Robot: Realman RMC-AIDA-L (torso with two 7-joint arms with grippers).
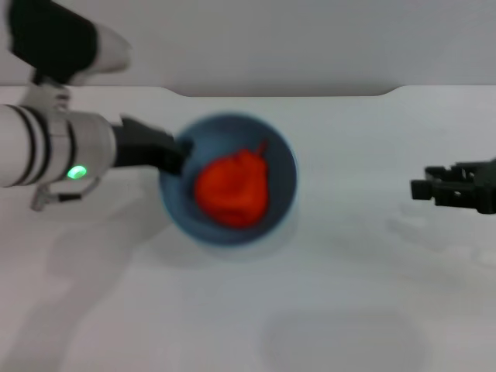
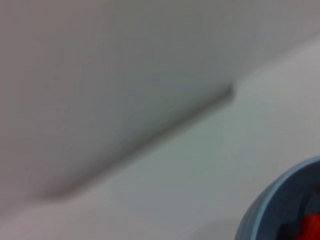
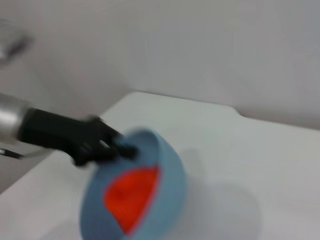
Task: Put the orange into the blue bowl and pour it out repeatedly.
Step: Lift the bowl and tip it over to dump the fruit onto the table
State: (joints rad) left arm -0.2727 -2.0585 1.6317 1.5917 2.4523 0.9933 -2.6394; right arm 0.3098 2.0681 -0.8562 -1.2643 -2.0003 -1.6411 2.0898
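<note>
The blue bowl (image 1: 229, 180) is the big thing here. It is round and deep, and it is near the middle of the white table (image 1: 333, 310), a bit toward the robot's left. In the right wrist view the blue bowl (image 3: 134, 192) is tipped over on one side, so its open top faces sideways and you can see right into it. In the left wrist view only a small piece of the blue bowl's rim (image 2: 272, 200) shows in a corner.

The left gripper (image 1: 177, 155) comes in from the left side on a white arm. Its black fingers are clamped on the bowl's rim on the robot's left side. The right wrist view shows the same black left gripper (image 3: 117, 148) pinching the top edge of the bowl.

The right gripper (image 1: 434, 188) hangs over the table far off to the right, well apart from the bowl. It holds nothing. You cannot tell if its jaws are apart or together.

The orange (image 1: 231, 189) is inside the bowl. It is bright red-orange and it rests against the bowl's inside wall. A small bit of the orange (image 2: 311, 225) shows in the left wrist view too.
</note>
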